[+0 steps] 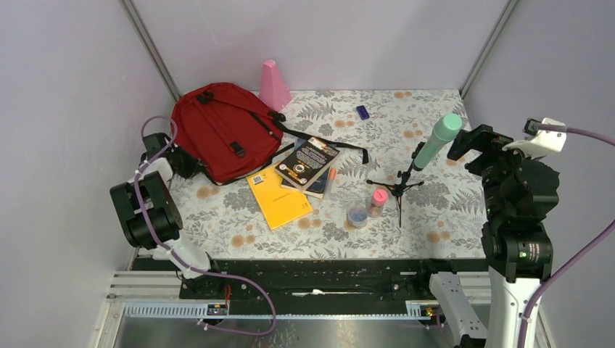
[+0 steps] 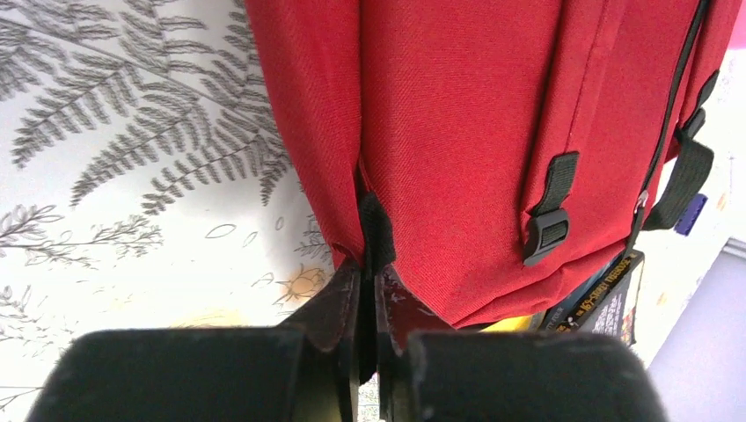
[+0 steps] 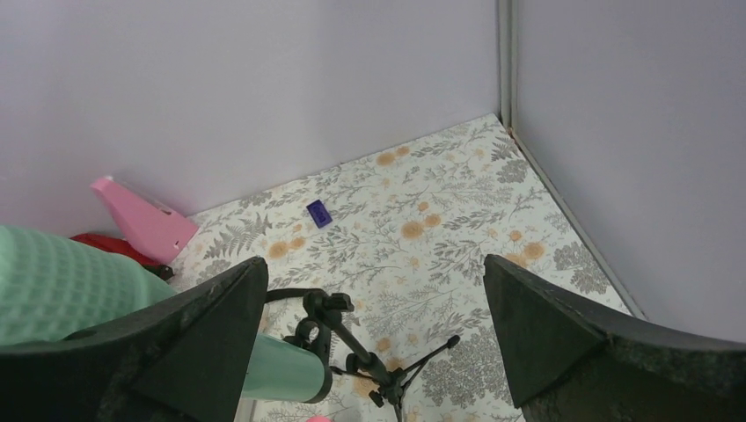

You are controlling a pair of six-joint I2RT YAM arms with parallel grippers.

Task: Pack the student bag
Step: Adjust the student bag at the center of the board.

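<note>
On the flowered table (image 1: 435,225), the student bag (image 1: 225,134) is lying flat at the far left, its black straps facing up and one strap trailing out to the right across the cloth. At the bag's near left edge, the left gripper (image 2: 369,274) is reaching in low, and its two fingers are pressing almost together on a black tab (image 2: 376,230) that is sticking out of the seam, so it is gripping the student bag by that tab. Over on the right side, the right gripper (image 3: 374,264) is hovering above the table with its fingers spread wide and nothing between them.

Just beside the bag's near right corner, a yellow book (image 1: 279,197) is lying flat, and a stack of dark books (image 1: 308,163) is overlapping its far edge. Behind the bag, a pink wedge (image 1: 274,87) is standing against the back wall. Right of the books, a mint green cylinder (image 1: 439,141) is tilting on a small black tripod (image 1: 399,190), close to the right gripper. Between the books and the tripod, a pink-capped tube (image 1: 378,199) and a small clear tub (image 1: 357,215) are sitting side by side. Near the back wall, a tiny purple block (image 1: 362,112) is lying on its own, well apart from everything else.
</note>
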